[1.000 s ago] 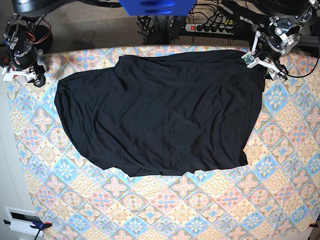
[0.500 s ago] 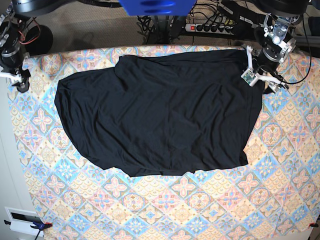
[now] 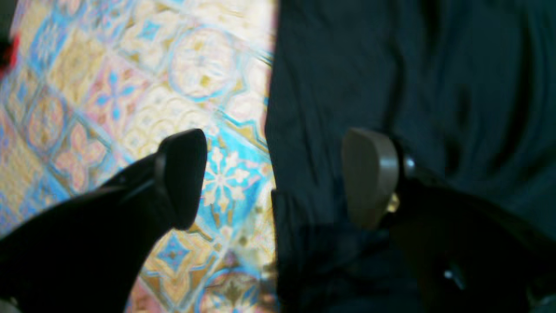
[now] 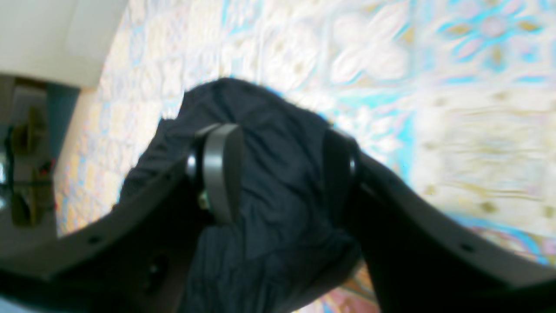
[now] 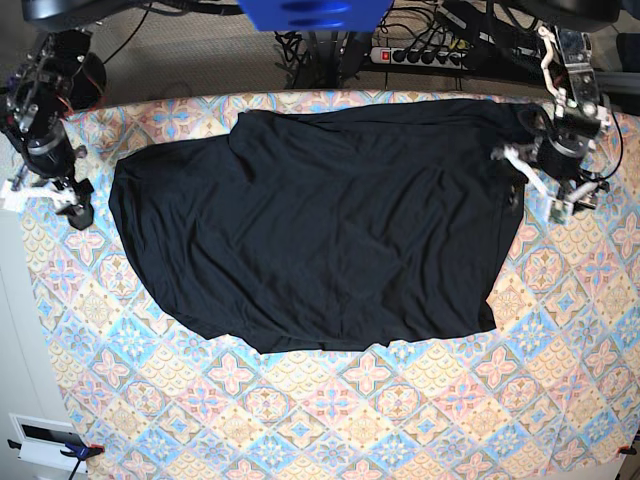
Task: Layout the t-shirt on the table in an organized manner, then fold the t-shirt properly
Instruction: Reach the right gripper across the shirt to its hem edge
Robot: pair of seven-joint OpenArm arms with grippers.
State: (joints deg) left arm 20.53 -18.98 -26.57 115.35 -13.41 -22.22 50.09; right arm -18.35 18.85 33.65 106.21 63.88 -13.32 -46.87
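Beyond the far edge lies a grey-brown carpeted floor (image 5: pixel 200 55) with a white power strip (image 5: pixel 420 55) and tangled black cables (image 5: pixel 300 45). A white box (image 5: pixel 45 440) sits low at the near left corner.

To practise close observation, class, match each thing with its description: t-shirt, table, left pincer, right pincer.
1. t-shirt
2. table
3. left pincer
4. right pincer

A. pastel diamond tiles
B. open, straddling the shirt's edge
C. black, spread out
D. off the shirt, near the table's side edge

Pairs: 1-C, 2-A, 3-B, 4-D
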